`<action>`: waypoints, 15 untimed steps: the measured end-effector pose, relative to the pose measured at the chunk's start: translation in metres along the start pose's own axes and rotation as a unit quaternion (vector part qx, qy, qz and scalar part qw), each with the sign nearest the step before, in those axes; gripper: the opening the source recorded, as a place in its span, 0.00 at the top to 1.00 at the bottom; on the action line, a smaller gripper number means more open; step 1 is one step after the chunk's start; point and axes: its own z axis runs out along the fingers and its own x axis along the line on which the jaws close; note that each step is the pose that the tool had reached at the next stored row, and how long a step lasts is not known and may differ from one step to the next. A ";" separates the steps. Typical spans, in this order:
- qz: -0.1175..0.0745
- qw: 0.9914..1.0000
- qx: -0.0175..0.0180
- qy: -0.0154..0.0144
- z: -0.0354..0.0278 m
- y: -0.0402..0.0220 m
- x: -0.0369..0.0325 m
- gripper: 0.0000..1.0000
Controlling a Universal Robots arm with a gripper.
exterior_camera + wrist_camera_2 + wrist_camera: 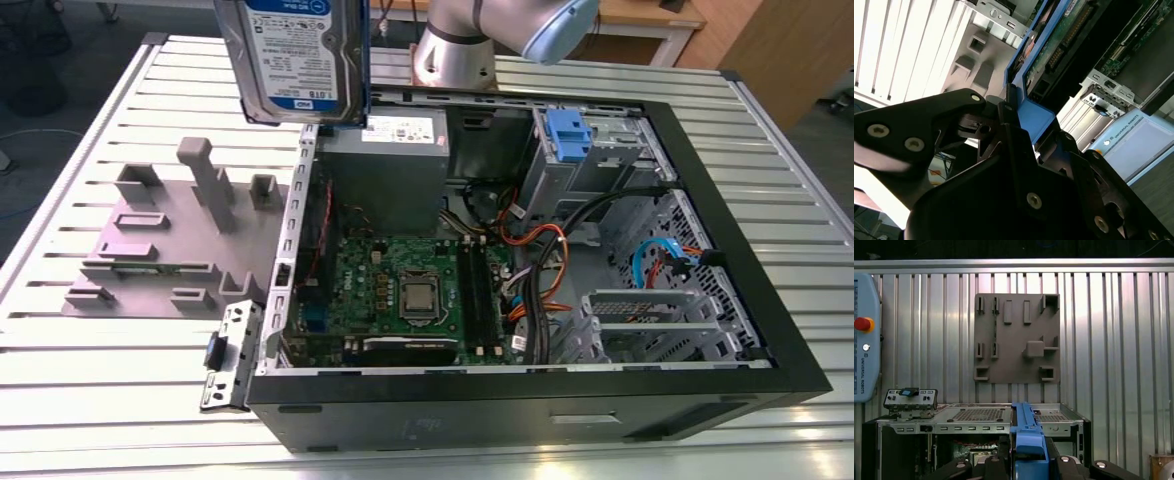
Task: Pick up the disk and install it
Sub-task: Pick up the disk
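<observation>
Pinching the disk (pixel 300 60) by its blue rails, my gripper (pixel 1029 460) holds it on edge above the case's (pixel 534 400) far corner, at the exterior view's left. I judge a firm, untilted carry clear of the power supply (pixel 387 160) matters.

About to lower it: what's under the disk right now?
In the first wrist view the disk hangs over the case's perforated wall; the grey fixture plate lies beyond. Whatever is straight beneath is hidden by the disk and pincer.
</observation>
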 end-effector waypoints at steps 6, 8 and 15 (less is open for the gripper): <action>0.000 1.000 0.000 0.000 0.0002 -0.0023 0.0056 0.64; 0.000 1.000 0.000 0.000 0.0004 -0.0035 0.0076 0.64; 0.000 1.000 0.000 0.000 0.0002 -0.0233 0.0079 0.64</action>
